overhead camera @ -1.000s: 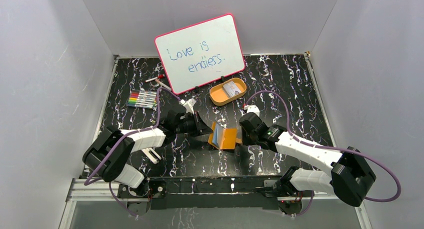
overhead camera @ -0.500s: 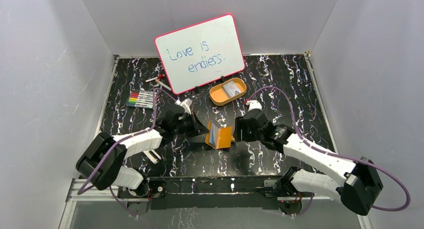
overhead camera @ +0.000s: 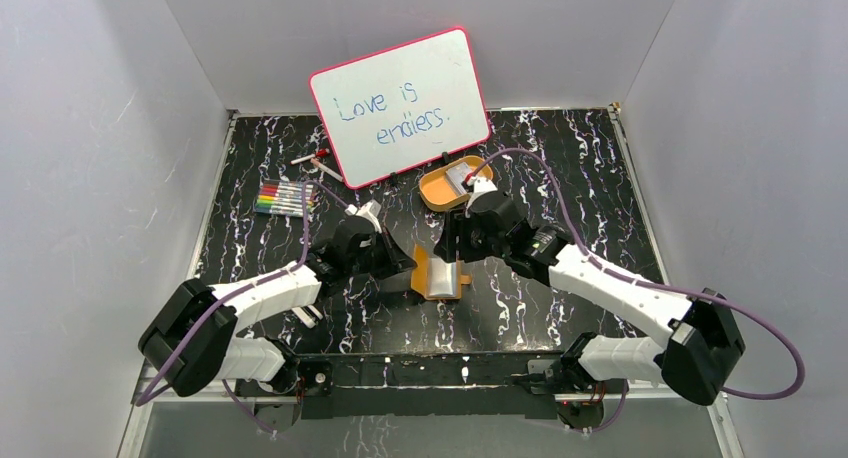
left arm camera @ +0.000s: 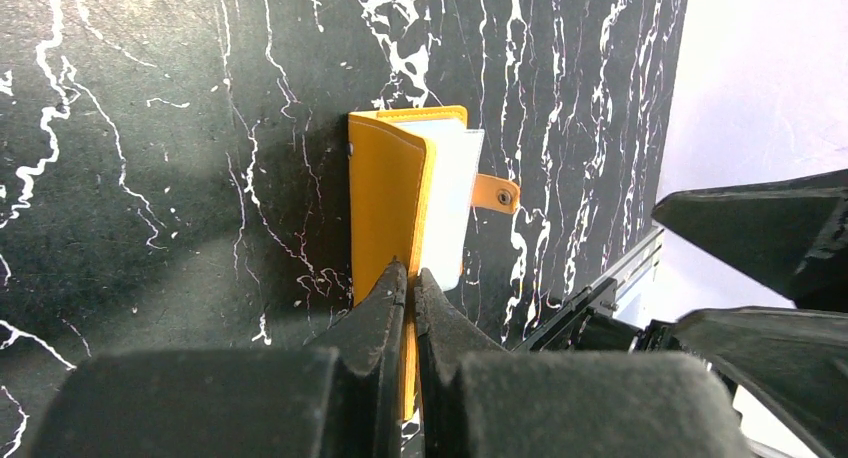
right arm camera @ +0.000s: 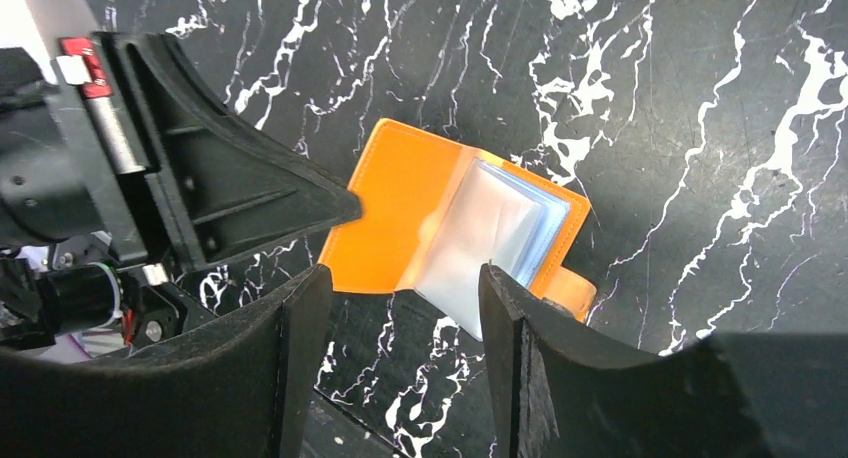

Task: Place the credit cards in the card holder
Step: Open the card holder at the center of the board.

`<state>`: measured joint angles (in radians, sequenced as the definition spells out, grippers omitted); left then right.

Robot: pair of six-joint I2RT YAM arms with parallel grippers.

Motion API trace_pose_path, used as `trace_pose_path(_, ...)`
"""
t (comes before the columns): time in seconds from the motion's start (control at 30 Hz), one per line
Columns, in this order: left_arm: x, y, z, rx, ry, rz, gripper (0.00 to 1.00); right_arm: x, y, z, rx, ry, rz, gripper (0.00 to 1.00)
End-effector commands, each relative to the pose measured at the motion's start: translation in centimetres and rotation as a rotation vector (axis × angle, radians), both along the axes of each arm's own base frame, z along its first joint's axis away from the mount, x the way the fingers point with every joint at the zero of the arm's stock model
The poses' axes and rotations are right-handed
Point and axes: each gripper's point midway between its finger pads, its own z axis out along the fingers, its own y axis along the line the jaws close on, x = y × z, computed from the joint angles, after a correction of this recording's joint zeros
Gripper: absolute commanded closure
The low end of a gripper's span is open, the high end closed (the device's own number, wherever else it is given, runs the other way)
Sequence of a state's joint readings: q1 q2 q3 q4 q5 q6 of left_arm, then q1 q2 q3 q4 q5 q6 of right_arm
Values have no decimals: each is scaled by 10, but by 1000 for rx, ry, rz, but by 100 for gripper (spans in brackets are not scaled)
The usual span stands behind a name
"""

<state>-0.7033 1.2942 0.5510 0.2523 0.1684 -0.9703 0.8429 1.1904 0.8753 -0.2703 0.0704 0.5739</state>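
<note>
Where the left gripper meets the card holder, its two black fingers are pressed together on the near edge of the orange cover, pinching that flap between them. The cover runs straight away from the fingertips in the left wrist view. The clear sleeves fan out to its right, and the snap tab sticks out beyond them.

The right gripper hangs above the same holder with its jaws spread wide and nothing between them. In the right wrist view one finger shows at the cover's edge and the other over the sleeves of the open wallet, apart from it. From there the holder lies open on the black marbled table, orange cover to the left and sleeves to the right. A pale blue edge shows inside the sleeves; it may be a card already tucked in, though the plastic glare makes that hard to judge.

In the overhead view the holder sits near the middle of the table, a little toward the arms. The left gripper comes in from its left and the right gripper is just behind and above it.

Farther back, just behind the right wrist, is an orange oval tray. A whitish credit card lies in it, partly hidden by the arm. A pink-framed whiteboard leans at the back, and a row of colored markers lies at the left.
</note>
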Motion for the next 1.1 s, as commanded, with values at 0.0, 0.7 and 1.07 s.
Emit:
trace_pose_path(0.0,3,7,1,19,-4,50,100,6,11,-1,48,-4,-12,37)
trace_pose_path(0.7,-6,34,-28,141,19,94,100,7,14,-42,169,133,-8,50)
trace_pose_path(1.07,-5,34,-27,149,10,91,100,14,9,-54,119,140,-19,58)
